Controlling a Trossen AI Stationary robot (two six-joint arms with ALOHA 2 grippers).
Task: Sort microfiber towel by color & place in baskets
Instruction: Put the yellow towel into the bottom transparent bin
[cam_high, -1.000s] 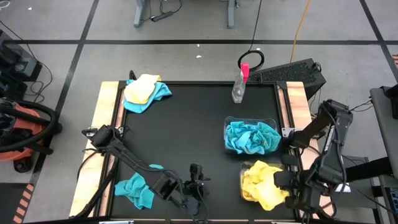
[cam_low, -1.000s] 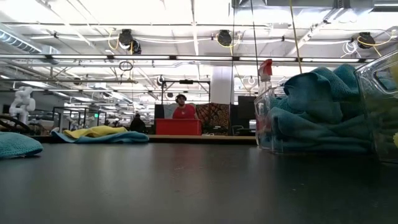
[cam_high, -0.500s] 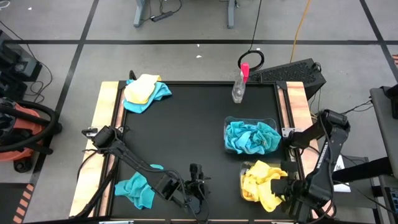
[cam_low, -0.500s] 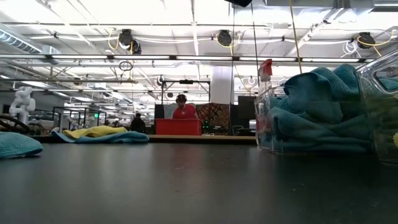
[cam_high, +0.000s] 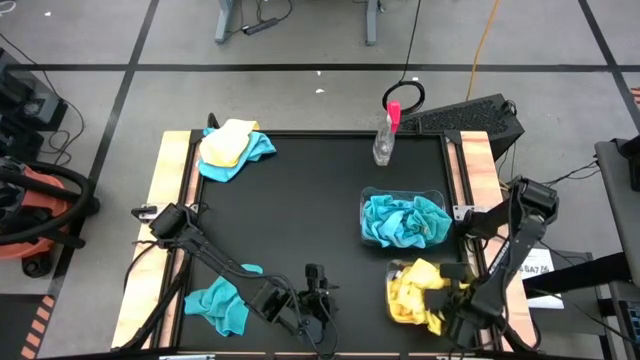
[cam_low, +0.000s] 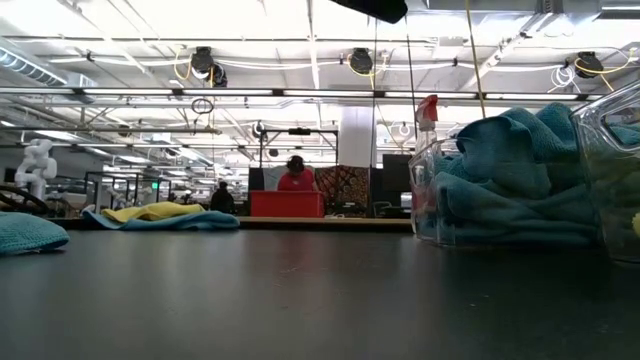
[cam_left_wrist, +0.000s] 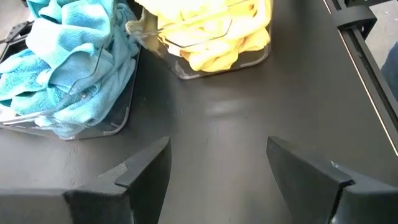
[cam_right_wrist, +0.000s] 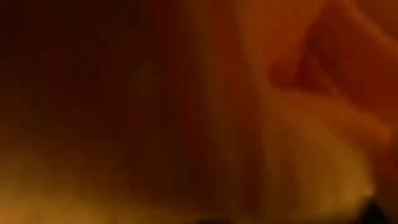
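Observation:
Two clear baskets stand at the table's right. The farther one (cam_high: 405, 218) (cam_left_wrist: 68, 81) holds teal towels; the nearer one (cam_high: 415, 295) (cam_left_wrist: 211, 37) holds yellow towels. My right gripper (cam_high: 452, 300) is down on the yellow towels, and its wrist view shows only a yellow-orange blur. My left gripper (cam_high: 315, 300) (cam_left_wrist: 217, 168) hovers open near the front edge, pointing toward the baskets. A loose teal towel (cam_high: 218, 305) lies flat at the near left. A yellow towel lies on a teal one (cam_high: 235, 145) at the far left corner. My right gripper comes down from above onto the yellow towel's near right part (cam_high: 435, 308) in the nearer basket. Its own body hides the fingers. Whether it pinches the cloth or only presses on it, I cannot tell.
A clear spray bottle with a pink top (cam_high: 385, 135) stands at the far edge. Wooden strips (cam_high: 170, 200) run along both side edges of the black mat. In the low view a person (cam_low: 295, 175) sits in the room beyond the table.
My right gripper has come down from above the near right corner onto the yellow towels in the nearer basket, tipping to point more steeply down. The yellow cloth that lay spread toward the near right is now partly covered by it.

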